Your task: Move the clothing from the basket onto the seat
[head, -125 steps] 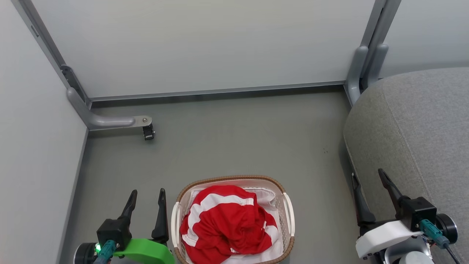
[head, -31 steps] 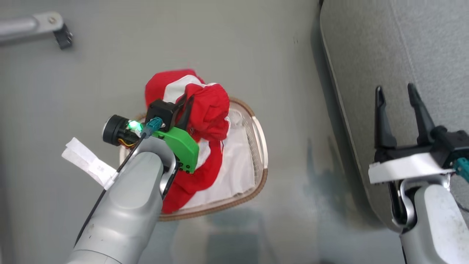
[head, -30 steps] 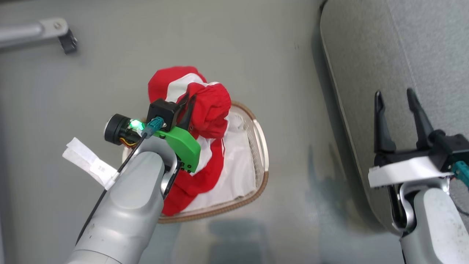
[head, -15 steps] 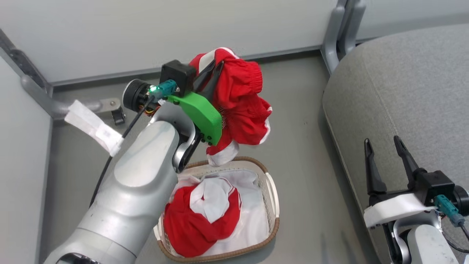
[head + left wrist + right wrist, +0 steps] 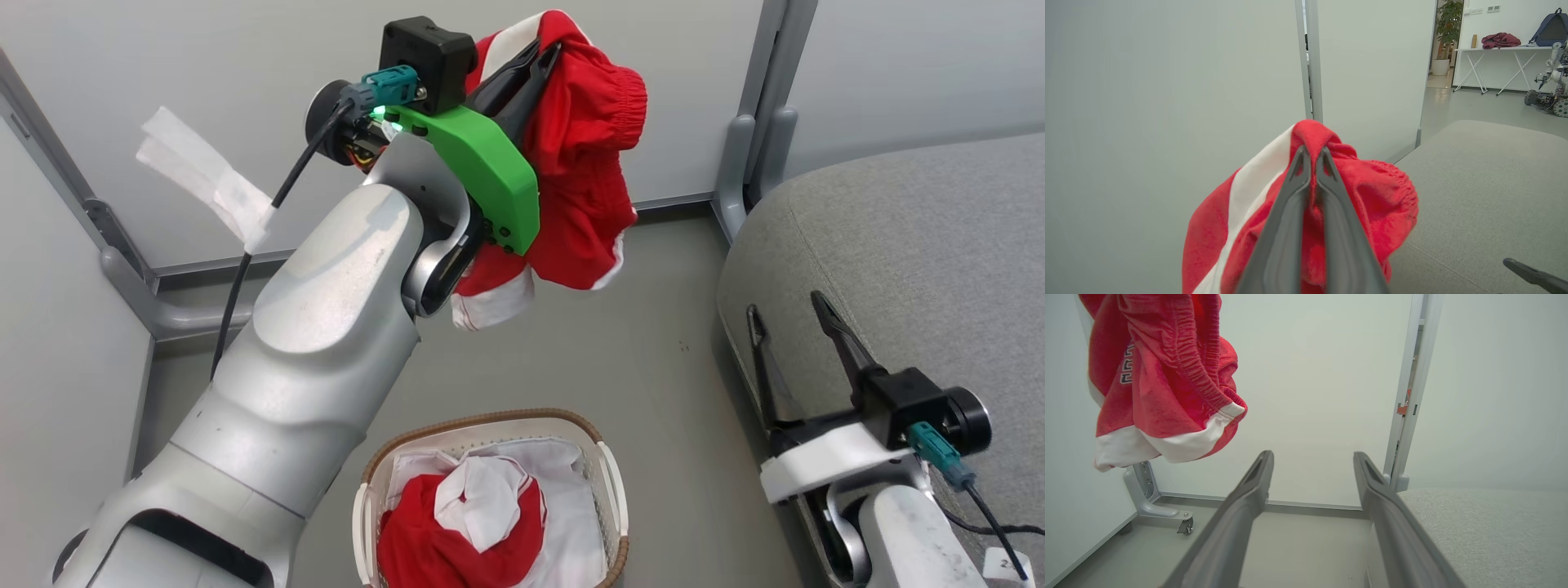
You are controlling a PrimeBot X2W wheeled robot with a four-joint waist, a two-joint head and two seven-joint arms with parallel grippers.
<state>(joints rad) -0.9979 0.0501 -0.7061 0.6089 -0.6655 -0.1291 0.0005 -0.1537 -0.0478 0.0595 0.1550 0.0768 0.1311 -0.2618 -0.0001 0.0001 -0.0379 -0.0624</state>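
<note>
Grey partition walls behind; left gripper (image 5: 549,51) clenches 1 soft, light piece of clothing (image 5: 589,180), hanging clear of basket (image 5: 490,418), not yet over seat (image 5: 914,237); a bunched fold likely grips best; right gripper (image 5: 785,309) spread, empty.

Left claw (image 5: 545,45) high, pinched tight; right claw (image 5: 784,304) spread

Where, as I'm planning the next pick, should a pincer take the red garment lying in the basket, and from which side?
Probably the raised white fold atop the red garment, from straight above: it stands up bunched, and the basket walls block the sides.
</note>
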